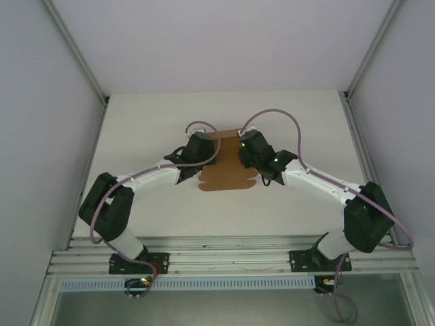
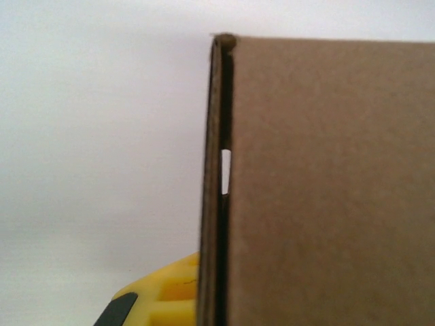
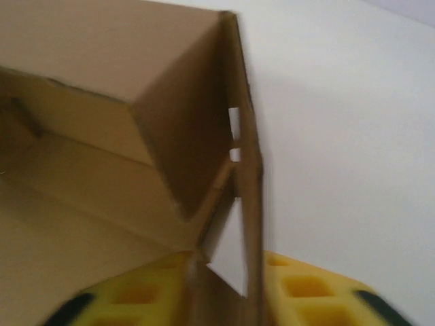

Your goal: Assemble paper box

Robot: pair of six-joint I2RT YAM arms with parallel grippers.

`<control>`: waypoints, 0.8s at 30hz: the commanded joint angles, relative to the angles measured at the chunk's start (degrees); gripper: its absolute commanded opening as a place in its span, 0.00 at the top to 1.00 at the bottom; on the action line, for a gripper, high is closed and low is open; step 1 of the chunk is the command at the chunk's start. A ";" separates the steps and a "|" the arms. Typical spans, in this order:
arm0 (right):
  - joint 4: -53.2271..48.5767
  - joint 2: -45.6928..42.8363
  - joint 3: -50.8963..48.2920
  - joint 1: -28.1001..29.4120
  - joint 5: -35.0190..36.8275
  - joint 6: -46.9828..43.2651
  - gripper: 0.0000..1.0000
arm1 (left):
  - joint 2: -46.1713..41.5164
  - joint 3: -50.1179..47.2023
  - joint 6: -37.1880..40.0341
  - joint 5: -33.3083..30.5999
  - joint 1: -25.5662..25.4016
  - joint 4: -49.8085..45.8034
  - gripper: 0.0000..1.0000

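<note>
Light: bright and even, from overhead; the desk [image 1: 156, 210] looks washed pale.
Shadows: faint, soft-edged.
Focus: both wrist views blurred; the paper box [image 3: 170, 129] sits too close, fuzzy.

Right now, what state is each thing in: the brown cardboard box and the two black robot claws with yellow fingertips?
Brown cardboard paper box: partly folded, side walls raised, near flap lying flat on the white table.
Left gripper: shut on a doubled box wall.
Right gripper: open, straddling an upright box wall.
</note>
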 commanded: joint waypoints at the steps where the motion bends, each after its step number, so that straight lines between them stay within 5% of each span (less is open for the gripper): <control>1: 2.52 -4.03 -0.18 -0.51 -11.71 -1.92 0.53 | -2.26 -0.14 -0.01 0.55 0.57 1.59 1.00; 10: 3.01 -17.98 -4.71 -3.46 -13.95 -1.82 0.29 | -3.33 -3.33 0.83 3.77 2.06 5.96 1.00; 13: 2.00 -22.33 -6.10 -7.65 -12.74 -0.80 0.00 | -4.00 -3.96 1.52 4.41 2.44 6.84 1.00; 20: -2.46 -23.88 -6.67 -25.97 -17.82 1.92 0.00 | -4.66 -5.01 2.71 5.87 2.70 8.27 1.00; 24: -3.73 -17.25 -4.14 -30.28 -25.61 -0.91 0.00 | -4.70 -5.18 3.25 7.15 2.71 9.11 1.00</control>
